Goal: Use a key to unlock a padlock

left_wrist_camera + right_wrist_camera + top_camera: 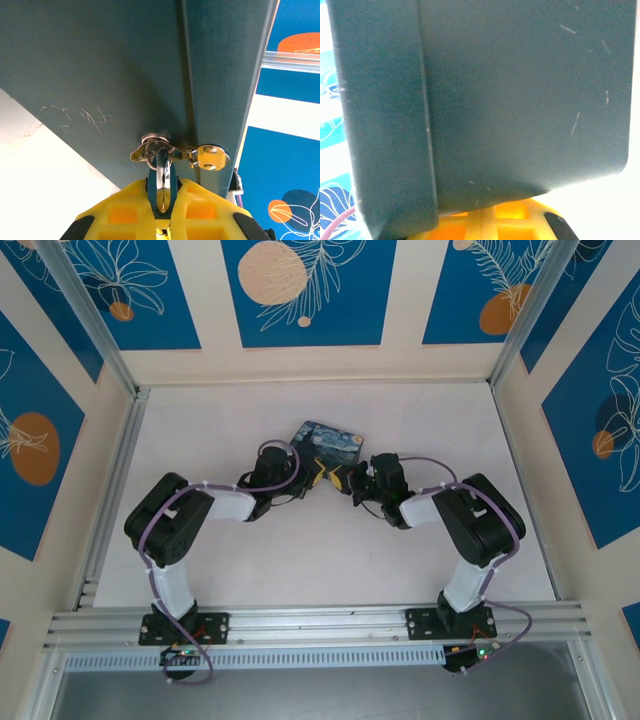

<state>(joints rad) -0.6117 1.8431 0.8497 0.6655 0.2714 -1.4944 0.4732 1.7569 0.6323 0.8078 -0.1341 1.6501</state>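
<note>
Low centre of the left wrist view: padlock (162, 181), grey shackle looped through the staple of the hasp (156, 150) on the dark side wall of the painted box (100, 75). The shackle runs down into the narrow slot between the yellow fingers (125, 212), and the brass body is mostly buried there. Left gripper (162, 212) reads as clamped on the padlock, jaws close together with the lock between them. Shackle looks seated, hasp flap (211, 156) lies over the box corner, so my call is locked, not opened yet. Can't tell whether the key is in the keyway or whether the right gripper carries it. Right wrist view gives only the box wall (520, 90) close up, plus a strip of yellow finger (495, 225) at the bottom edge, so I can't tell if the jaws are spread or closed. Progress estimate: lock is secured and presented, both arms are at the box. Key insertion, the turn and shackle release are all left to do, as far as I can judge. View differences: top external shows the layout, with the box (322, 443) at the middle of the table (250, 570), the left gripper (318, 476) and right gripper (352, 484) converging on its near edge, tips just beside each other. It's too coarse to resolve lock or key. Left wrist is the one giving hasp and shackle detail. Right wrist adds box proximity but no lock hardware.
</note>
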